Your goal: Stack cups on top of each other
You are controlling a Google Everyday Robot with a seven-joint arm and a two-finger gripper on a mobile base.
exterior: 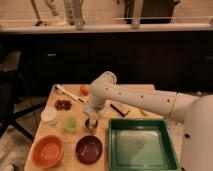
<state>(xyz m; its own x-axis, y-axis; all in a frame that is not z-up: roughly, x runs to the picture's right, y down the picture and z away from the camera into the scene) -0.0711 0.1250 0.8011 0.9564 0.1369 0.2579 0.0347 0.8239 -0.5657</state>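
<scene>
Presently: gripper (92,116), fingers spread, is hanging directly over the shiny round steel cup (90,125) near the middle of the wooden table (70,138). Pale green plastic cup (70,124) is standing just beside it, leftward. Orange bowl (47,151) and dark purple bowl (89,149) are sitting along the front edge. Square green tray (141,122) is filling the front right corner.

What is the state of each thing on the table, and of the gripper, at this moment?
gripper: jaws open, low over the steel cup
steel cup: upright, under the gripper, not stacked
pale green cup: upright, alone, nothing stacked on it
orange bowl: upright, looks empty
dark purple bowl: upright, looks empty
green tray: flat, looks empty
</scene>
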